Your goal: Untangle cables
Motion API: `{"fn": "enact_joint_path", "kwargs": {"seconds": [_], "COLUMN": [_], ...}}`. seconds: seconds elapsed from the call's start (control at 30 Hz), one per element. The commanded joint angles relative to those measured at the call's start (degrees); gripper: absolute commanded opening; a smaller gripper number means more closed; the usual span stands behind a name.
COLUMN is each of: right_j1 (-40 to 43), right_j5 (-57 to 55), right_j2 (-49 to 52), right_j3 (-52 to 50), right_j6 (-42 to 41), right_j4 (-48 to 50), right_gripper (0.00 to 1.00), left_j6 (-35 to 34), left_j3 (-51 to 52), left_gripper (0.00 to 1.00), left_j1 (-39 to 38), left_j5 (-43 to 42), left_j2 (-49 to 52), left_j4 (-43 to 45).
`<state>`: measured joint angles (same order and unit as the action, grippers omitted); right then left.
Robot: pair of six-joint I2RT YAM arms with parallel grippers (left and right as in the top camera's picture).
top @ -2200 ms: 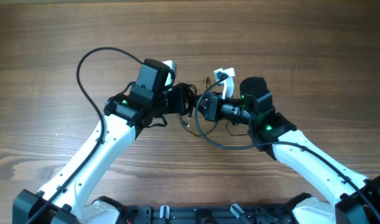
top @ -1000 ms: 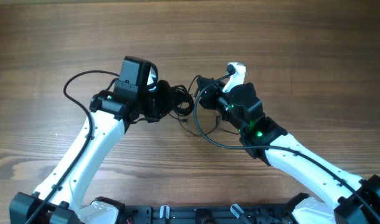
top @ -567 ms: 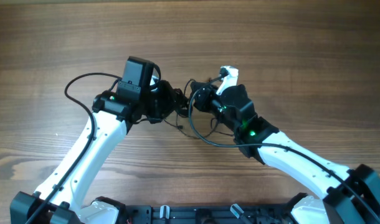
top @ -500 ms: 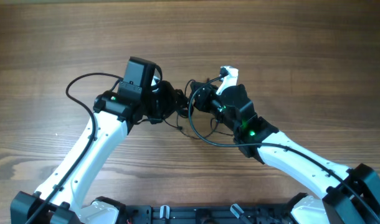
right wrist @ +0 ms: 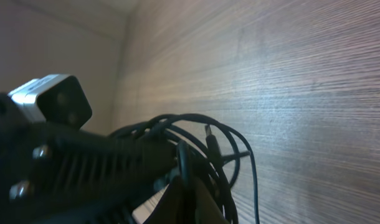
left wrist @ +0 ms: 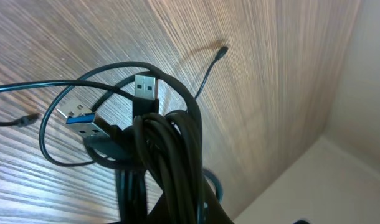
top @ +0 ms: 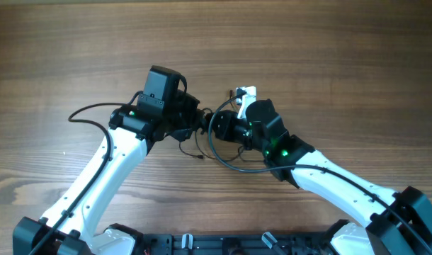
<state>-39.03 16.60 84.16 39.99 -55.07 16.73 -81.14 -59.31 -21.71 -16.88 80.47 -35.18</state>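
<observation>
Change: compared with a second ago, the right gripper (top: 219, 127) has been brought left and slightly nearer, so the gap to the left gripper (top: 196, 119) is almost closed. The left arm has shifted a little right.
Cables, place: the cables (left wrist: 170, 149) are held as one knotted bundle above the table (top: 329, 42), near its middle, between the two grippers.
Left gripper: closed together, with the bundle rising straight out of it in the left wrist view. It is judged to be clamped on the cables, though the fingers themselves are not seen.
Right gripper: closed to a narrow wedge in the right wrist view, with strands crossing its tip. A pinch on one strand is judged likely.
Long axis: overhead, the bundle runs left to right from one gripper to the other.
Plug ends: the silver plug (left wrist: 144, 89) points away from the left gripper, along the bundle. The blue-tongued plug (left wrist: 79, 118) is angled off to one side.
Loose parts: one open loop (left wrist: 43, 127) stands clear of the knot. One free cord end (left wrist: 222, 51) hangs close over the table, well apart from the bundle.
Step in hand: the knot is being re-gripped at close quarters. No cable is separated yet, so the task is judged to be at an early stage.
Next move: the right gripper is to be brought further left and slightly nearer, and the left gripper is to be opened.
Risk: tension along the axis may tighten the knot.
</observation>
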Motion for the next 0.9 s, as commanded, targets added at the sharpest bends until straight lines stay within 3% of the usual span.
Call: {"fn": "enact_joint_path", "kwargs": {"seconds": [0.0,0.1,0.23,0.3,0.37,0.5,0.6,0.7,0.77,0.87], "right_j1": [-2.4,-2.4,-2.4,-2.4,-2.4,-2.4,-2.4,-2.4,-2.4,-2.4], "right_j5": [9.0,8.8,8.8,8.8,9.3,11.7,11.0,2.4,-4.0,-4.8], "right_j2": [0.8,0.8,0.8,0.8,0.8,0.8,0.8,0.8,1.0,3.1], "right_j3": [0.5,0.5,0.5,0.5,0.5,0.5,0.5,0.5,0.5,0.5], "right_j6": [10.1,19.6,21.2,22.1,22.1,22.3,22.3,21.9,21.4,21.4], "right_j4": [-0.6,-4.9,-12.7,-14.3,-14.5,-13.1,-6.5,-2.4,-1.4,0.6], "right_gripper": [0.15,0.29,0.42,0.64,0.77,0.77,0.75,0.67,0.65,0.58], "left_j6": [-5.6,-7.4,-12.2,-12.8,-12.8,-17.1,-25.8,-31.5,-32.1,-32.1], "left_j3": [-0.6,-0.6,-0.6,-0.6,-0.6,-0.6,-0.6,-0.6,-0.6,-0.6], "left_gripper": [0.05,0.05,0.04,0.04,0.07,0.04,0.04,0.04,0.04,0.04], "left_j1": [0.1,0.1,0.1,0.1,0.1,0.1,0.0,0.0,0.0,-0.1], "left_j5": [6.0,9.4,12.5,12.5,12.5,12.5,12.5,10.7,8.6,7.9], "left_j2": [-0.1,-0.1,-0.1,-0.1,-0.1,-0.1,-0.1,-0.1,-0.1,-0.1], "left_j4": [1.8,1.8,1.8,1.7,1.8,1.6,-0.7,-2.9,-2.8,-2.4]}}
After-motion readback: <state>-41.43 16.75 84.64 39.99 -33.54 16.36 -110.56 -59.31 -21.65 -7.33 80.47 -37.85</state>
